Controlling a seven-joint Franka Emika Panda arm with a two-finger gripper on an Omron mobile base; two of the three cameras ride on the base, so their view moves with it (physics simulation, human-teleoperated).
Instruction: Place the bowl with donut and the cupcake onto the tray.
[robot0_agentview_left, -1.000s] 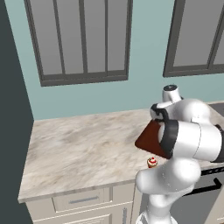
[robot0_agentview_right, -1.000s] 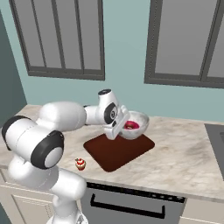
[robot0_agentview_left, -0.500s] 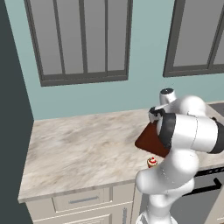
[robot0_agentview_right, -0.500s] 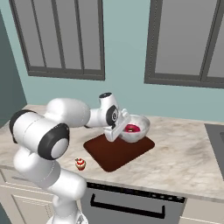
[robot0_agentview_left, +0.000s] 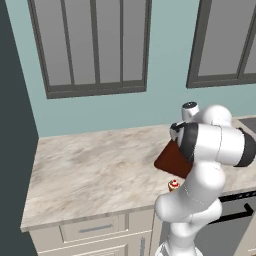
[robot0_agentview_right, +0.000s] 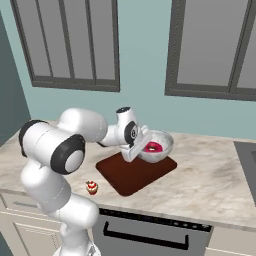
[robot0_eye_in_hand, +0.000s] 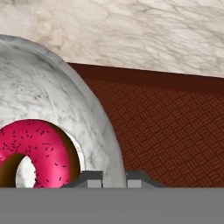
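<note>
The bowl (robot0_agentview_right: 156, 146), with the donut (robot0_agentview_right: 152, 147) inside, hangs over the far part of the tray (robot0_agentview_right: 136, 173), its near rim pinched in the closed tool (robot0_agentview_right: 134, 151). The cupcake (robot0_agentview_right: 91, 187) stands on the marble bench (robot0_agentview_right: 215, 185) well apart from the tool, just off the tray's near corner.

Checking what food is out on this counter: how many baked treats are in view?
2. The donut lies in the bowl over the tray; the cupcake stands on the counter beside the tray. More may be hidden behind the arm.
</note>
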